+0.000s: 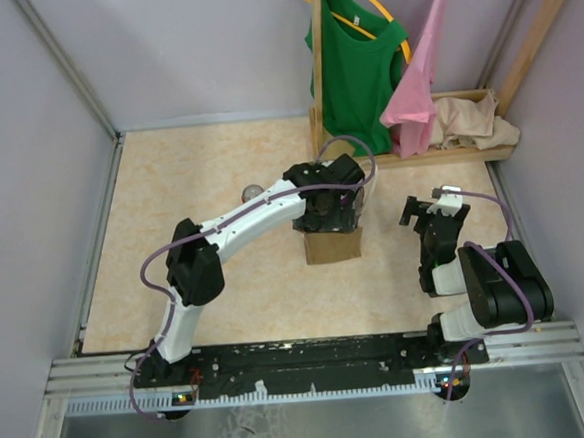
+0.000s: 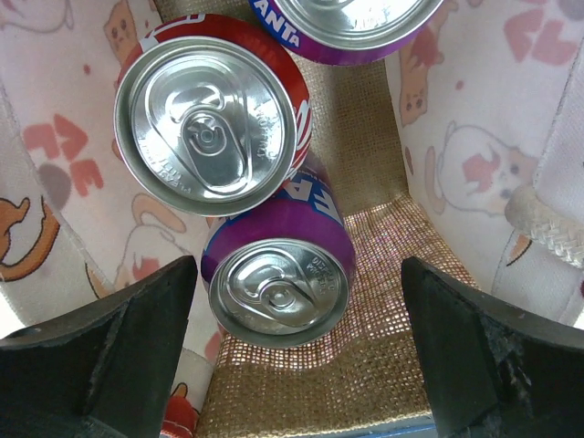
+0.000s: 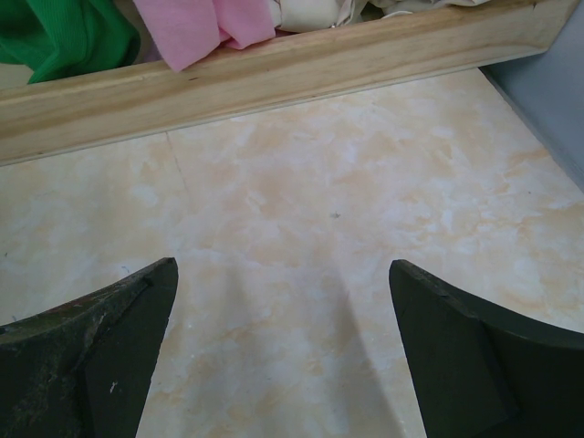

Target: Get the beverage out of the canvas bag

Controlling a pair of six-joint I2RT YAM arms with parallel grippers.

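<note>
Left gripper (image 2: 294, 342) wide above purple aluminium can (image 2: 278, 294) (red can (image 2: 210, 114) at eleven o'clock) in tan-brown canvas bag (image 1: 332, 246); right gripper (image 3: 283, 351) also wide.

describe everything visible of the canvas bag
The canvas bag is a small tan-brown box standing upright mid-table, open at the top. Its floor is coarse woven cloth; the walls are lined with pale fabric printed with cartoon cats. A white rope handle shows at one side. Three cans sit in it, and the left gripper hangs at its mouth, jaws open.
</note>
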